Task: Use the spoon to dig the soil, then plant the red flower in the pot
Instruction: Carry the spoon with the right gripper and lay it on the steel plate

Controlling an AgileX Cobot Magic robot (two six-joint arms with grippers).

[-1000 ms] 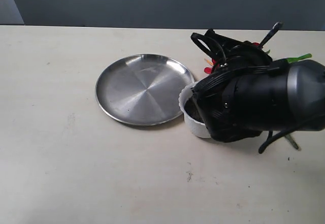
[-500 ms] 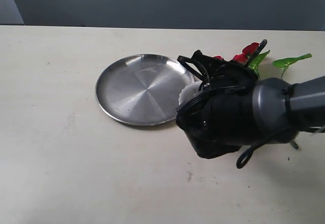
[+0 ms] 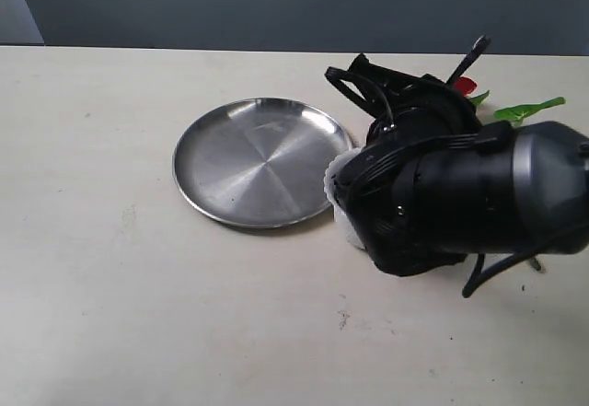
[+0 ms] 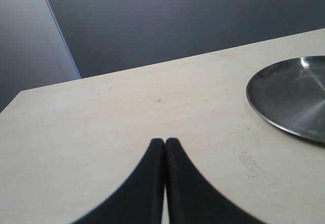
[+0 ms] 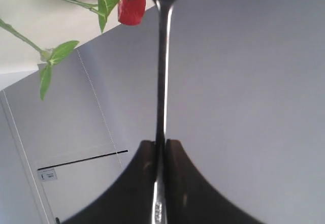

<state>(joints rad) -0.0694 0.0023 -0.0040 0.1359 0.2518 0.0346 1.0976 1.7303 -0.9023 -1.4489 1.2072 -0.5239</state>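
My right gripper (image 5: 160,142) is shut on the thin handle of the steel spoon (image 5: 162,71), whose bowl points away from the jaws. In the exterior view the spoon (image 3: 470,56) sticks up and back above the right arm (image 3: 451,194). That arm covers most of the white pot (image 3: 341,194), leaving only its left rim showing; the soil is hidden. The red flower (image 3: 465,85) lies behind the arm, with a green leaf (image 3: 529,109) to its right. A red bloom (image 5: 131,8) and leaves (image 5: 60,51) show near the spoon's bowl. My left gripper (image 4: 165,141) is shut and empty above bare table.
A round steel plate (image 3: 262,162) lies just left of the pot, touching or nearly touching it; its edge (image 4: 289,99) shows in the left wrist view. The beige table (image 3: 138,286) stretches to the left and front. A dark wall stands behind.
The right arm shifted slightly left over the pot, the spoon still pointing up and away. The soil, visible a second ago, is now covered.
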